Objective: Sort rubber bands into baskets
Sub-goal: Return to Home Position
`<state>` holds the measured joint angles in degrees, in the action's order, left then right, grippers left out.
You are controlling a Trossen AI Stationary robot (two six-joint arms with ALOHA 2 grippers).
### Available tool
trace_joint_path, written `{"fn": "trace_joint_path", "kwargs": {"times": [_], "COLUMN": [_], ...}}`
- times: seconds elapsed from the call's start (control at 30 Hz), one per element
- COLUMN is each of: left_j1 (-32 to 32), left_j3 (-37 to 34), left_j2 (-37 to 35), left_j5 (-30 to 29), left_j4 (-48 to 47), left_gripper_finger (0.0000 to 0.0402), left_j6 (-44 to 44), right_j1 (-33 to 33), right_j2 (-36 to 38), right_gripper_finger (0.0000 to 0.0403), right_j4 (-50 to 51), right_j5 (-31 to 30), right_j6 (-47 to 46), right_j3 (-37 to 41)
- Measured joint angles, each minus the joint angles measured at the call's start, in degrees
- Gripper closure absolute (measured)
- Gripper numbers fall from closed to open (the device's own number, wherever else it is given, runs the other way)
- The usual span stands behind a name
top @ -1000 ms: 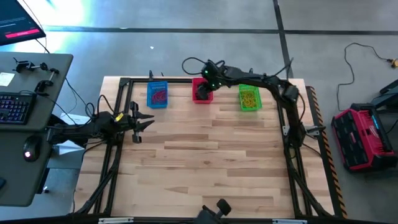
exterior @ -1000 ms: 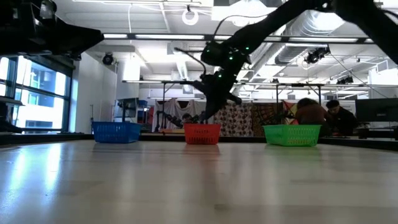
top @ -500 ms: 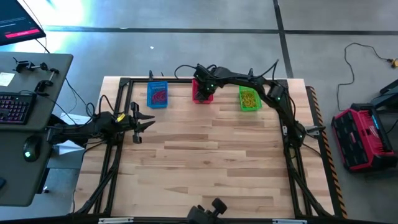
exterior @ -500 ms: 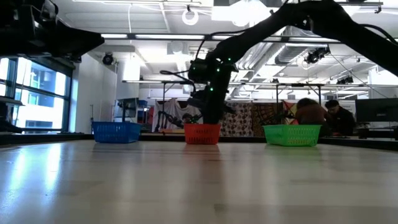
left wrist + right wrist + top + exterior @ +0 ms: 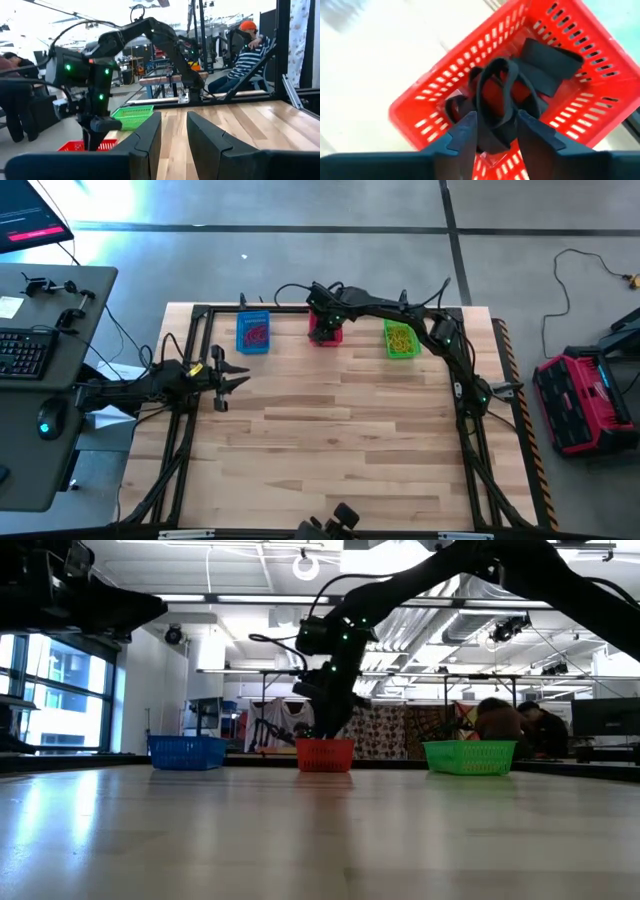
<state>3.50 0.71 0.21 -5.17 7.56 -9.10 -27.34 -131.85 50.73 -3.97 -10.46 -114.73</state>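
Directly over the red basket (image 5: 560,30) of black rubber bands (image 5: 547,62), right gripper (image 5: 496,120) hangs fingers (image 5: 462,142) apart; left gripper (image 5: 173,120) also open, at the table's left side

Glossy wood table (image 5: 330,430); red basket (image 5: 560,30) seemingly plastic mesh.

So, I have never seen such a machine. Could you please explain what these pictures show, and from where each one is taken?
It is a robot with two dark arms at a wooden table. One picture looks down from above, one looks across at table height, and two come from cameras on the wrists. Three baskets stand at the far edge: blue, red, green. The right gripper hangs open over the red basket, where black bands lie. The left gripper waits open at the table's left side. Neither seems to hold anything.
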Motion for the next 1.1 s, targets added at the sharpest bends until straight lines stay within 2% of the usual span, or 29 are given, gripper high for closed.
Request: {"fn": "trace_joint_path", "kwargs": {"times": [0.2,0.3,0.4,0.57,0.93,1.1], "left_j1": [0.0,0.0,0.0,0.0,0.0,0.0], "left_j3": [0.0,0.0,0.0,0.0,0.0,0.0], "left_j2": [0.0,0.0,0.2,0.3,0.3,0.3], "left_j5": [-1.0,-3.0,-3.5,-3.0,-3.5,-3.5], "left_j4": [-2.8,-5.0,-5.7,-5.8,-5.5,-5.5], "left_gripper_finger": [0.0319,0.0319,0.0319,0.0319,0.0319,0.0319], "left_j6": [0.0,0.0,1.3,1.9,3.6,4.8], "right_j1": [1.6,3.0,4.9,8.1,11.3,12.2], "right_j2": [0.0,0.0,0.0,0.0,0.3,4.1], "right_gripper_finger": [0.0271,0.0281,0.0312,0.0392,0.0401,0.0402], "right_j4": [2.2,3.8,6.3,4.8,-1.8,-11.5], "right_j5": [-0.1,-3.2,-6.3,-6.4,-4.2,-1.4], "right_j6": [1.4,2.8,4.0,7.9,13.2,14.0], "right_j3": [-2.6,-2.9,-2.9,-2.5,-2.3,6.0]}}
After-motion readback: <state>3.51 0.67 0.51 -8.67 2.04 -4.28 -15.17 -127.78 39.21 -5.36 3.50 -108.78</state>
